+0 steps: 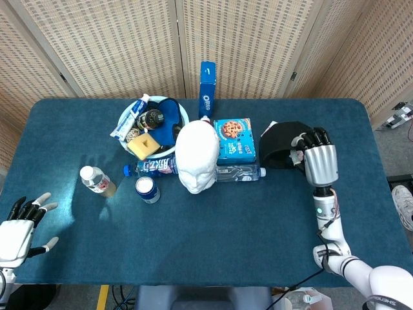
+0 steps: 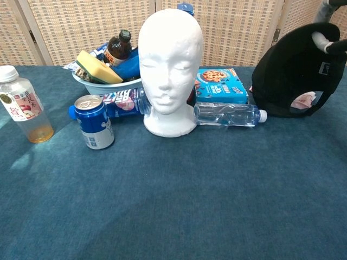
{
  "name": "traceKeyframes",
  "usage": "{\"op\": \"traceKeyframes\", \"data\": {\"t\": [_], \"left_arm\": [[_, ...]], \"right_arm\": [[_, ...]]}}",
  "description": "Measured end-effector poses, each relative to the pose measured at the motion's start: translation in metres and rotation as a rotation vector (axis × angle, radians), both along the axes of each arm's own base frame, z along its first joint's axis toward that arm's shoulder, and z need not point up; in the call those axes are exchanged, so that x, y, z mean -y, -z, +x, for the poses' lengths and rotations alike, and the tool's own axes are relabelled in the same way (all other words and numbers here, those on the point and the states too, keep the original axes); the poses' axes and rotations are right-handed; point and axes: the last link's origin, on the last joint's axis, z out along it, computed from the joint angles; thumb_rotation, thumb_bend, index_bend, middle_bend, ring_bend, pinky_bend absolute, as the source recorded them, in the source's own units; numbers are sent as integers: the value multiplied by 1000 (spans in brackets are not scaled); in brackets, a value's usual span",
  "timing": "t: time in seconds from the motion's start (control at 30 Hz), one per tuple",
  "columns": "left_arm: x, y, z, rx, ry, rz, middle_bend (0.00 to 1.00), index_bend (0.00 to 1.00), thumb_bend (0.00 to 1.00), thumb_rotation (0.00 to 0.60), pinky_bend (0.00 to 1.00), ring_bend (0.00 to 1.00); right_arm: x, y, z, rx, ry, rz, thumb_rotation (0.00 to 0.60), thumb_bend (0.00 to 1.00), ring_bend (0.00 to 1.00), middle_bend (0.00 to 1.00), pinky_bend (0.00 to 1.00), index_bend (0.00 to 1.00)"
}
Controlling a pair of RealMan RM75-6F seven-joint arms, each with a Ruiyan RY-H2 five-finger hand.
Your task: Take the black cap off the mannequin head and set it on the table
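Even, bright overhead light; both views sharp. Soft shadows pool beside the mannequin head (image 1: 197, 157) on the table (image 1: 213, 226). Black cap (image 2: 297, 76) reads nearly featureless, perhaps underexposed.

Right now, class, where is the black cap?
In both views the cap sits at the right of the table, held by the right hand, just right of the cookie box and the lying water bottle.
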Motion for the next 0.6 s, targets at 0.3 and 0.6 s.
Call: {"op": "traceKeyframes", "data": {"t": [0.3, 0.6], "left_arm": [[-1, 3, -1, 2, -8, -10, 113, 252, 170, 600, 21, 134], [-2, 5, -2, 3, -9, -16, 113, 253, 170, 600, 21, 133]], "right_arm": [[-28, 25, -34, -33, 66, 107, 600, 521, 339, 527, 281, 885], [-30, 41, -53, -46, 187, 204, 600, 342, 206, 364, 189, 639]]}}
